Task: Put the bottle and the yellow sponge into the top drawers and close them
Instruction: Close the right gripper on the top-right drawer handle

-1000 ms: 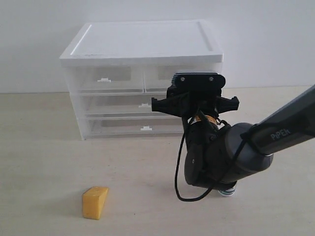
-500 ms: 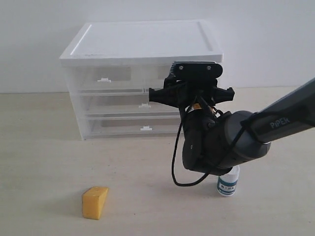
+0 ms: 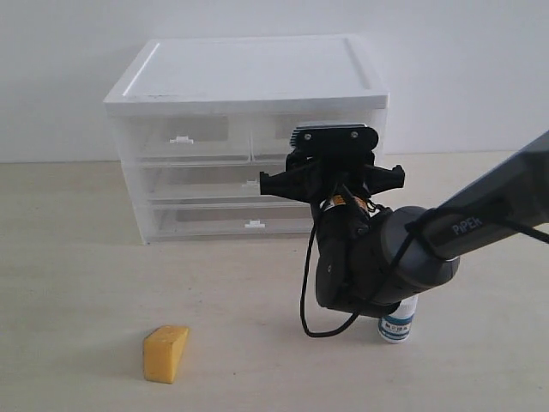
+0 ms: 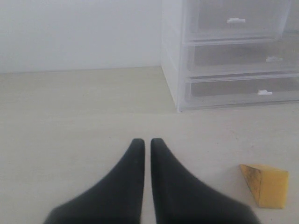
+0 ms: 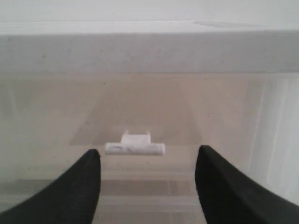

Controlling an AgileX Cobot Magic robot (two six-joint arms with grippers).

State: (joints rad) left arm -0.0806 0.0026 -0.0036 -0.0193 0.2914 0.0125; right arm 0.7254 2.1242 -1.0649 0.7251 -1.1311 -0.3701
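Right wrist view shows my right jaws spread wide in front of one of the top drawers [image 5: 140, 107], its white handle tab [image 5: 134, 148] between the two tips and touching neither. On the exterior view the right arm [image 3: 377, 266] hangs before the cabinet [image 3: 249, 73] — both upper fronts look shut. The bottle [image 3: 397, 326] stands upright on the surface [image 3: 69, 257], partly hidden behind the arm. The yellow sponge [image 3: 165, 353] lies well apart from it. My left jaws are pressed together, empty — well away from the sponge.

The sponge [image 3: 165, 353] is orange-yellow, the bottle [image 3: 397, 327] white
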